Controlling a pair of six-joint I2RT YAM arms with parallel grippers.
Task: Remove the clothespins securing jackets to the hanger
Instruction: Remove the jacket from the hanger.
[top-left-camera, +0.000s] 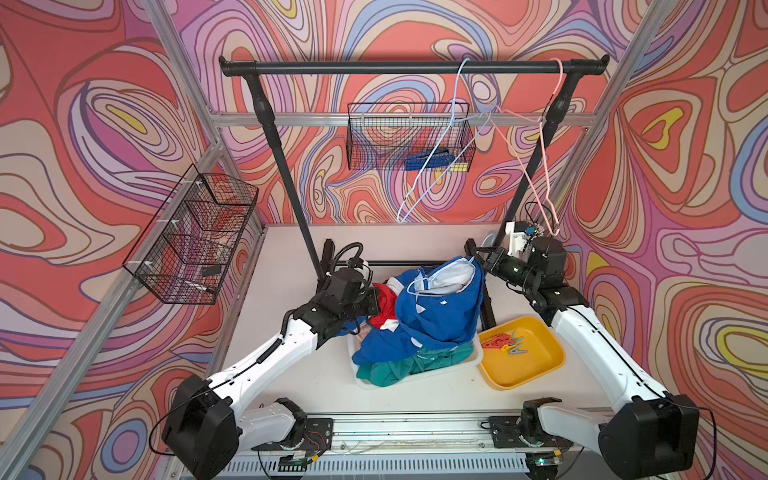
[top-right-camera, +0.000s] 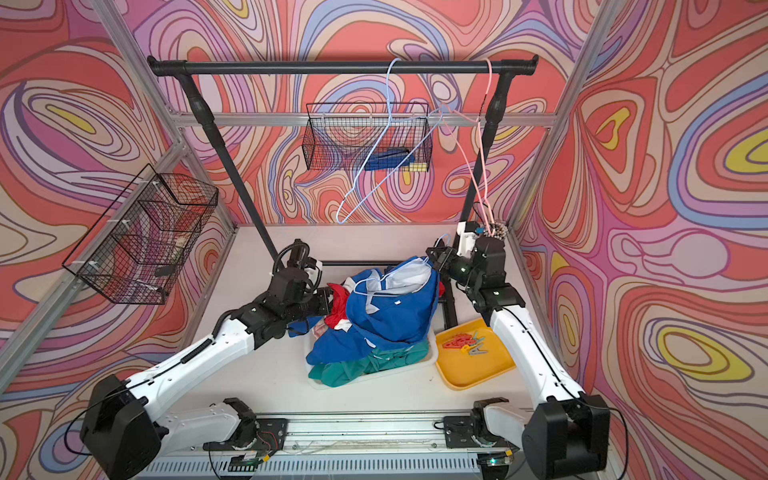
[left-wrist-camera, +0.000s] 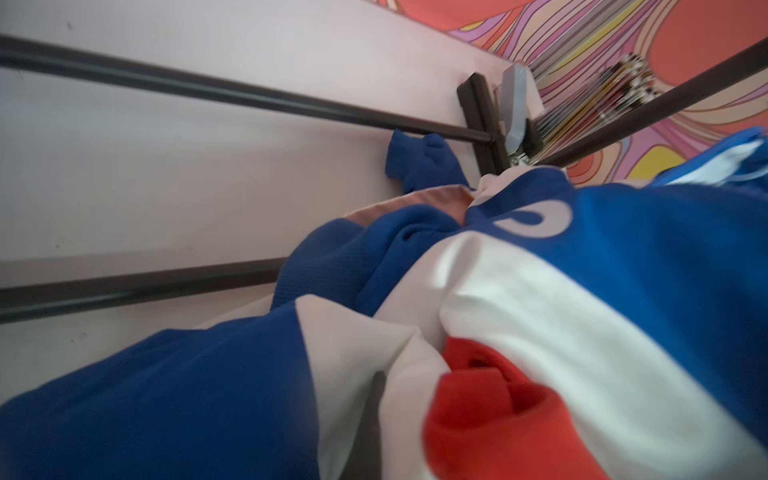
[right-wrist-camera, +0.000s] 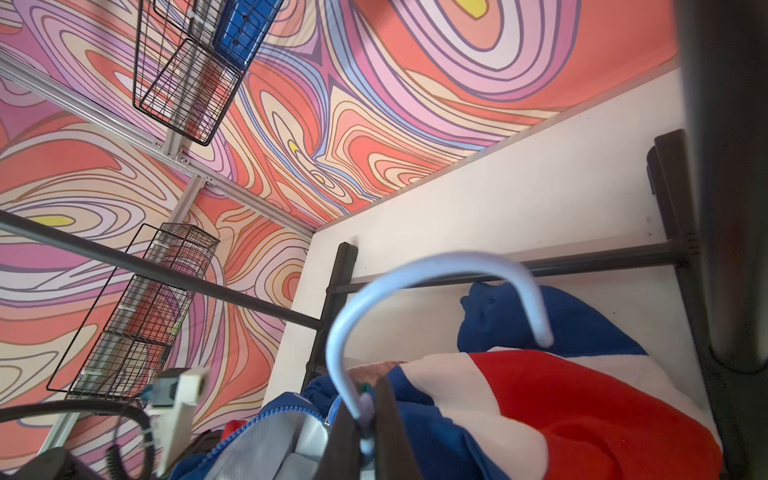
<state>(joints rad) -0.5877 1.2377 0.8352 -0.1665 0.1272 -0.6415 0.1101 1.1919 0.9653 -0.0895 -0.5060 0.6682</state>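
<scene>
Right tool (top-left-camera: 478, 258) clamps light-blue hanger's (right-wrist-camera: 436, 263) neck, hook upward; hooded jacket (top-left-camera: 436, 320) droops below, left tool (top-left-camera: 376, 302) pinched shut on its red fabric.

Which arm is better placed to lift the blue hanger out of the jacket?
Probably right: right gripper grips the hanger neck; left gripper is clamped on the blue jacket's red fabric.

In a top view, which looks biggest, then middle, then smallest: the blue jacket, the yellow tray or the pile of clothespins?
1. blue jacket, though it is bunched up
2. yellow tray
3. pile of clothespins, lying inside the tray, so clearly smaller than it
</scene>
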